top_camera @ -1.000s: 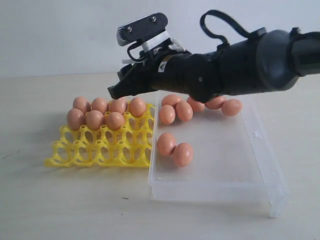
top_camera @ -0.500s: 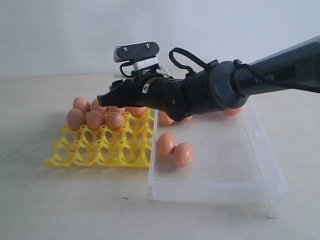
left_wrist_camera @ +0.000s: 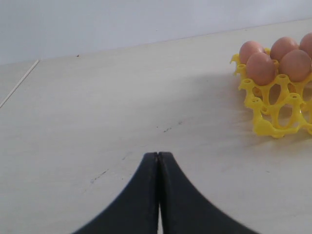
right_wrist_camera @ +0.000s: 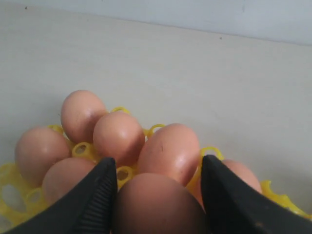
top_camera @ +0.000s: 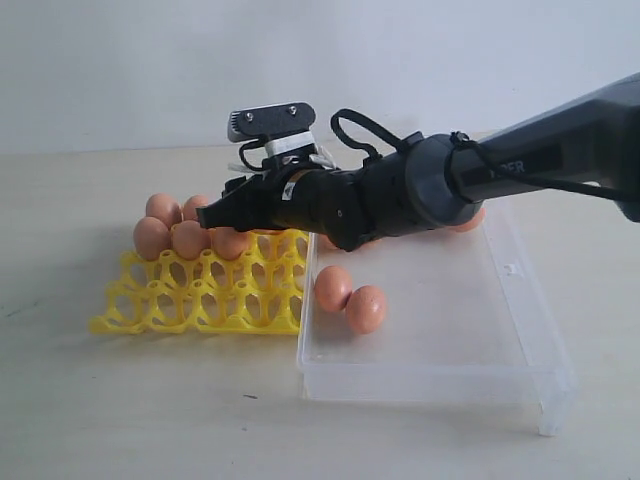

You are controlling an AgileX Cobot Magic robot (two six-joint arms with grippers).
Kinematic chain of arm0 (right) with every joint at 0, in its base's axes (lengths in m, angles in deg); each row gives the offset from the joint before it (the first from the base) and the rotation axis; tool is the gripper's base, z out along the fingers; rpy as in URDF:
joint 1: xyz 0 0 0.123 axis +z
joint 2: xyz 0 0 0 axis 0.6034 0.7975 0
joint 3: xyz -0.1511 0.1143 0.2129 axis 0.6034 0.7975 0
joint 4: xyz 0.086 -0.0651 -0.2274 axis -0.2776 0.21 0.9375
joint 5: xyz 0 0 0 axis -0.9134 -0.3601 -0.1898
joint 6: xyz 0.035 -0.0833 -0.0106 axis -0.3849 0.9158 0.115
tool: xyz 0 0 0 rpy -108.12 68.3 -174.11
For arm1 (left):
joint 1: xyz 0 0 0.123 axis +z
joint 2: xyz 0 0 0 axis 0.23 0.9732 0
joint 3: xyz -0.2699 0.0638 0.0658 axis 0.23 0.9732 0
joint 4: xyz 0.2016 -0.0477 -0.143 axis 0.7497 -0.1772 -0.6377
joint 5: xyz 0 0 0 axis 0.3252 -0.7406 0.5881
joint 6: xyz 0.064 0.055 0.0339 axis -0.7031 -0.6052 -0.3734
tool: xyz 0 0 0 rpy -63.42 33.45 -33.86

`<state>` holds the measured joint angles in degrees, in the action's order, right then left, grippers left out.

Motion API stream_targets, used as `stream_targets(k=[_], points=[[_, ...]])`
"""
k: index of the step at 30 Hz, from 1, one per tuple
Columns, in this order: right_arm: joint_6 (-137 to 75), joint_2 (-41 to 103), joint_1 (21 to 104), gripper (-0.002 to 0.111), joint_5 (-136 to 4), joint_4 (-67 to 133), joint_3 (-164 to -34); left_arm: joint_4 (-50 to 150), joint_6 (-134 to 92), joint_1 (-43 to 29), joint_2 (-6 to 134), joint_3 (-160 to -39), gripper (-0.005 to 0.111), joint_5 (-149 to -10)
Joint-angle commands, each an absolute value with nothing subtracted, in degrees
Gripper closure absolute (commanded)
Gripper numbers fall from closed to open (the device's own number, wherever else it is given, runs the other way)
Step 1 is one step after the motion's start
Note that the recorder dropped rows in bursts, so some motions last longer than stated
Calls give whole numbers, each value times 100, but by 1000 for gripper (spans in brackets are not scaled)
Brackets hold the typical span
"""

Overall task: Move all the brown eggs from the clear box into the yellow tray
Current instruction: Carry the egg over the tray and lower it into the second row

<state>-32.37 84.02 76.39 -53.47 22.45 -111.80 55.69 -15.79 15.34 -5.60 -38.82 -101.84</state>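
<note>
The yellow tray (top_camera: 200, 300) lies left of the clear box (top_camera: 450, 340). Several brown eggs (top_camera: 188, 238) fill its back cups. My right gripper (top_camera: 215, 215) reaches across the box and hovers low over the tray's back rows. It is shut on a brown egg (right_wrist_camera: 158, 204), held between both fingers (right_wrist_camera: 97, 195) just above the seated eggs (right_wrist_camera: 119, 136). Two eggs (top_camera: 350, 298) lie loose in the box's middle, and the arm partly hides others (top_camera: 465, 218) at its back. My left gripper (left_wrist_camera: 158, 155) is shut and empty above bare table, with the tray (left_wrist_camera: 273, 122) off to one side.
The black right arm (top_camera: 480, 180) spans the back of the box. The tray's front two rows of cups (top_camera: 190, 305) hold nothing. A pale wall (top_camera: 120, 70) rises behind the table.
The right arm has swung left and dropped, carrying its gripper from high over the tray's back rows down toward them.
</note>
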Motion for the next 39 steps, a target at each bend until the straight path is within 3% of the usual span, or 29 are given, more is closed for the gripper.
stream_targets(k=[1, 20, 23, 32, 39], points=[[-3236, 8490, 7605, 108, -5277, 2206, -11221, 5555, -1550, 1499, -556, -3905, 107, -10132], [-3173, 8521, 7494, 107, -5263, 2247, -11221, 5555, -1550, 1499, -556, -3905, 107, -10132], [-3173, 8521, 7494, 98, -5263, 2269, -11221, 5555, -1550, 1499, -556, -3905, 107, -10132], [-3173, 8521, 7494, 58, -5204, 2269, -11221, 5555, -1550, 1499, -556, -3905, 107, -10132], [-3173, 8521, 7494, 55, -5148, 2269, -11221, 5555, -1550, 1499, -556, -3905, 107, -10132]])
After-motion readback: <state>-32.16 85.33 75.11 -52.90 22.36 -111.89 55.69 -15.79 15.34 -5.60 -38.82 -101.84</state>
